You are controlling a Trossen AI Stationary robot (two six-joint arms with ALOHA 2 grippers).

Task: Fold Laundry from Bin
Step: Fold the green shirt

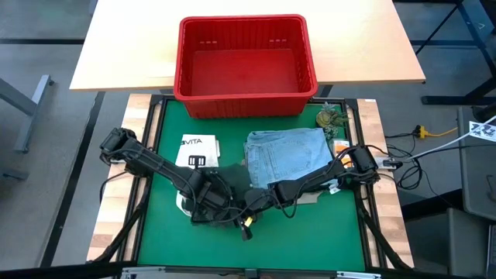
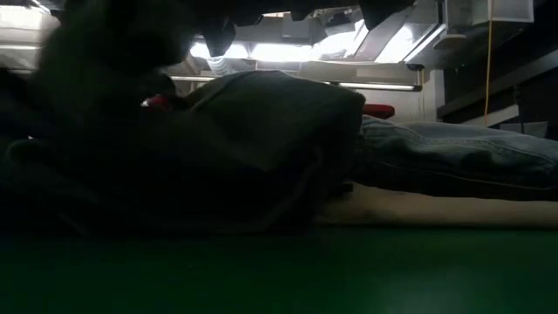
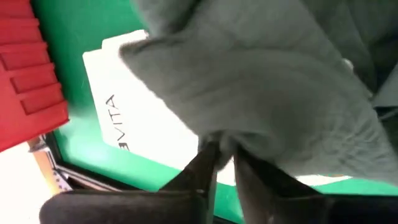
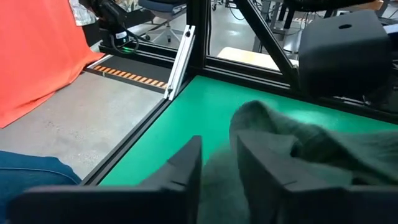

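Observation:
A dark grey-green garment (image 1: 232,182) (image 2: 261,148) lies heaped in the middle of the green mat. Both grippers are at it. My left gripper (image 1: 215,206) (image 3: 224,155) points steeply down and is shut on its cloth (image 3: 267,81). My right gripper (image 1: 253,203) (image 4: 217,158) comes in nearly level from the table's right, open, with a fold of the same cloth (image 4: 298,143) between and beyond its fingers. Folded light blue jeans (image 1: 287,155) (image 2: 453,157) lie on a beige piece (image 2: 436,209). The red bin (image 1: 244,66) stands at the far edge. My left gripper pinches a bunched fold of the grey-green garment (image 3: 219,142) at its fingertips, from above and slanting down. Creases run out from the pinch. The rest of the cloth lies heaped on the mat and over the white bag. My right gripper has cloth (image 4: 214,186) in the gap between its parted fingers; whether they touch it I cannot tell.
A white tote bag printed with VITA (image 1: 198,149) (image 3: 137,112) lies on the mat left of the garment, partly under it. A small green-brown item (image 1: 329,118) sits near the bin's right corner. Bare green mat (image 1: 310,240) lies toward the near edge.

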